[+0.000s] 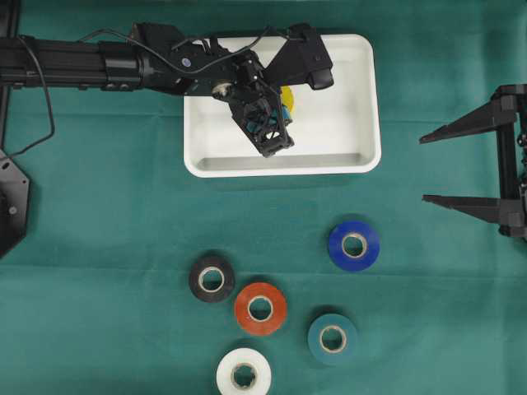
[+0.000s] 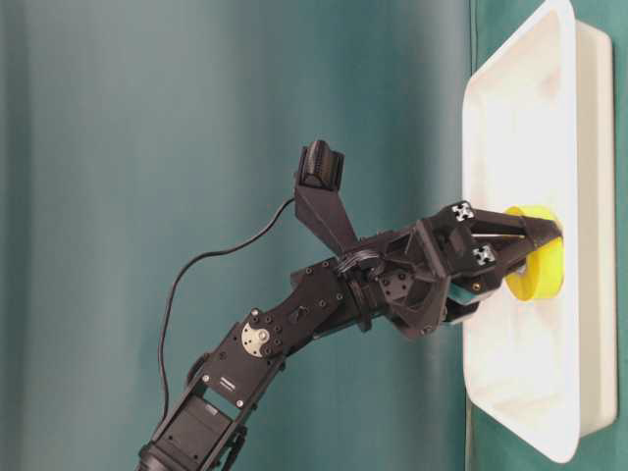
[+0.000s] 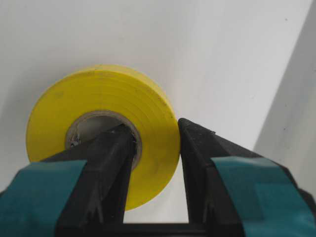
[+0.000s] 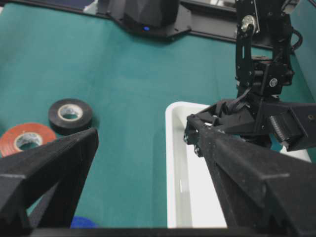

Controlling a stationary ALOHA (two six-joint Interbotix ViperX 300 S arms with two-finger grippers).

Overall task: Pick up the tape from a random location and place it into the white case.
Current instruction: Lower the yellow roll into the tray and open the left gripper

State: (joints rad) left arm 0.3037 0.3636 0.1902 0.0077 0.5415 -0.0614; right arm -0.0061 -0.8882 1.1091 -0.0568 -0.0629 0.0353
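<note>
yellow tape [image 3: 101, 106] is clamped by left gripper [image 3: 155, 143], one finger through its core | tape is held inside white case [image 1: 350, 123] | right gripper [image 1: 465, 169] is spread wide, nothing held

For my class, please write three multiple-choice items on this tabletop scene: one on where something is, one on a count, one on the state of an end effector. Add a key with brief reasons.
1. Where is the yellow tape roll?
A. On the green cloth beside the blue roll
B. Over the floor of the white case
C. Between the right arm's fingers

2. How many tape rolls lie on the green cloth outside the case?
A. Three
B. Five
C. Seven

3. What state is the left end effector in?
A. Shut on the yellow roll's wall
B. Wide open and empty
C. Shut on the black roll

Key: 1 B, the left wrist view shows it against white plastic, and overhead it sits inside the rim. 2 B, black, red, white, teal and blue. 3 A, one finger is in the core and one outside.
</note>
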